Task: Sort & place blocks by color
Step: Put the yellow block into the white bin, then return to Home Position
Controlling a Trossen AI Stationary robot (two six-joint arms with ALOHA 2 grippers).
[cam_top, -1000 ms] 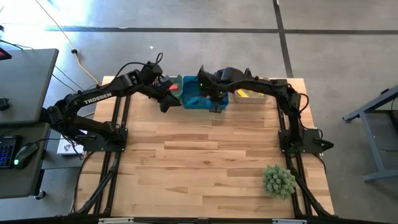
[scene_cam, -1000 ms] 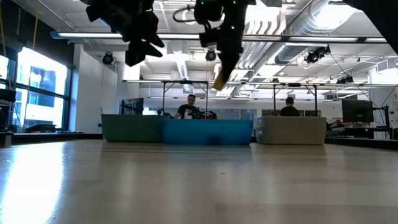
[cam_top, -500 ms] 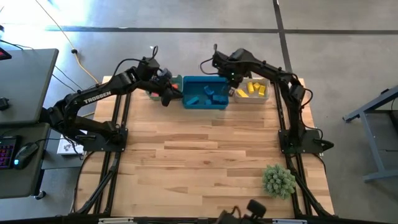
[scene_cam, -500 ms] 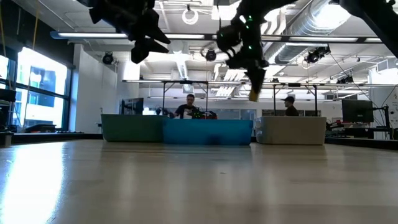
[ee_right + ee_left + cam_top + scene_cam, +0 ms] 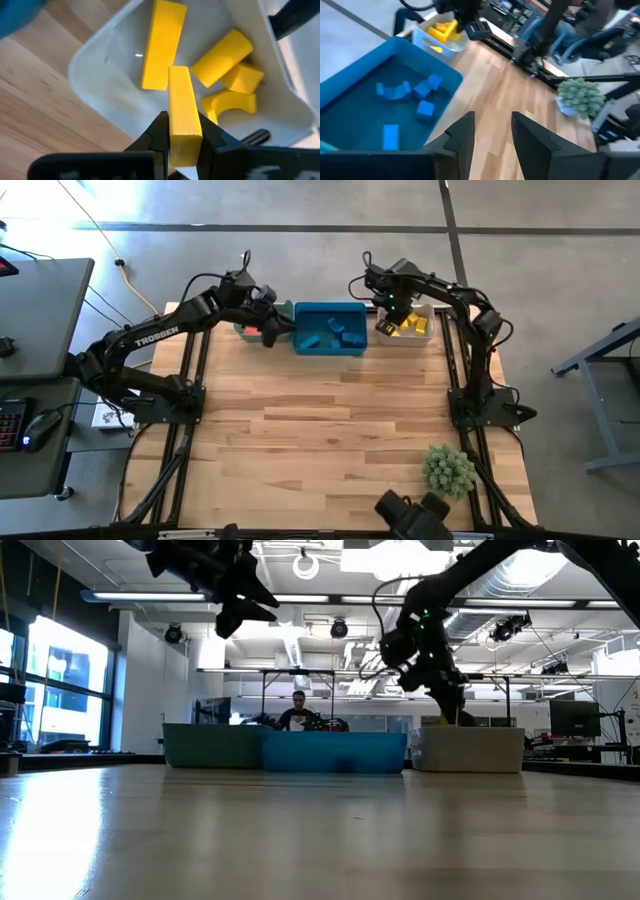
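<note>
Tabletop (image 5: 330, 430) of pale wood planks carries everything here, with three bins lined along its far edge and, taking the blue bin (image 5: 330, 328) in the middle as the landmark, the spiky green plant ball (image 5: 448, 470) sits well apart from it at the near right corner. Just right of the blue bin stands the white bin (image 5: 105, 95), and just left of it a greenish bin (image 5: 212, 746), mostly hidden under the left arm in the high view. The sorting looks nearly finished: no loose blocks show on the open wood, the blue blocks (image 5: 422, 97) lie in the blue bin and the yellow blocks (image 5: 220, 60) in the white one. The right tool (image 5: 184, 137) hangs over the white bin, its fingers pinching a yellow bar (image 5: 182, 117) upright, end down, probably so the bar can drop straight among its own colour. The left tool (image 5: 492, 132) hovers above the blue bin's left side, over the greenish bin; its fingers stand a little apart with nothing visible between them in its wrist view, while the high view shows something red (image 5: 254, 331) beneath that arm which I cannot identify as held or lying in the bin. The right wrist view best shows the held bar and the pieces beneath it; the low view shows how high both tools ride above the bin rims, and a person seated in the room beyond.
</note>
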